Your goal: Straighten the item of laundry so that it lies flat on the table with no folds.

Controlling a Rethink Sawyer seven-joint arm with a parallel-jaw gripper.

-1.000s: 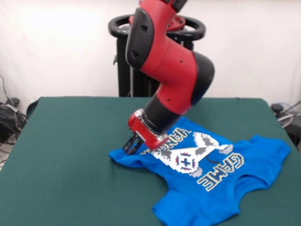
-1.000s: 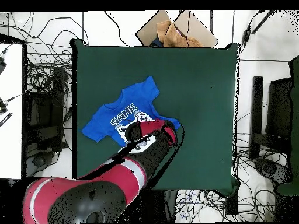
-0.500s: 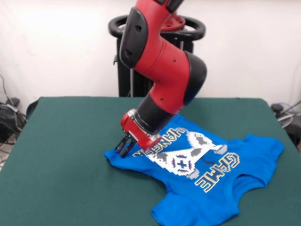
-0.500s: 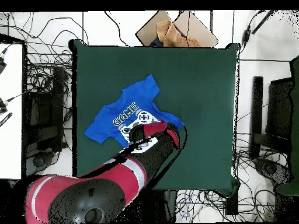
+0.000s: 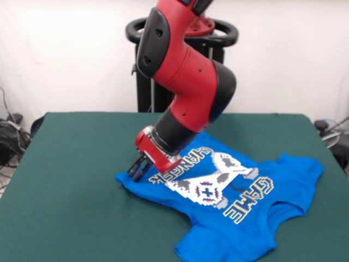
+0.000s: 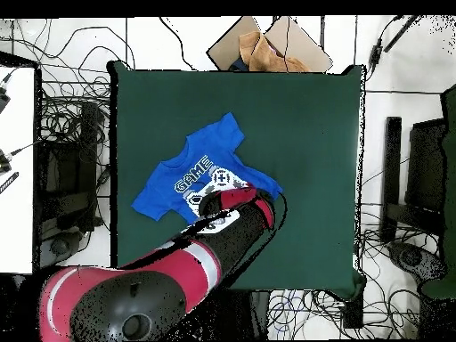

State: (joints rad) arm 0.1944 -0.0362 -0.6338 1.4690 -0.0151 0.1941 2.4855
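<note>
While lying print-side up on the dark green table [image 5: 71, 180], a bright blue T-shirt [image 5: 272, 180] is taking up the table's middle-to-right part in the front view, w/ the white pixel game-controller print [image 5: 210, 183] and "GAME CHANGER" lettering showing. One sleeve is reaching toward the right edge, another is hanging toward the near edge, and the cloth is looking rumpled, w/ folds near the neck and along the hem. At the shirt's left corner, the gripper [image 5: 137, 170] is pressing down onto the cloth's edge; its dark fingertips are sitting close together right at the fabric, but I cannot tell whether they are pinching it. Above it, the red and black arm [image 5: 185, 76] is slanting down from the top and hiding part of the shirt. In the overhead view the T-shirt [image 6: 191, 169] is lying left of the table's centre, w/ cardboard [image 6: 267, 44] beyond the far edge.
</note>
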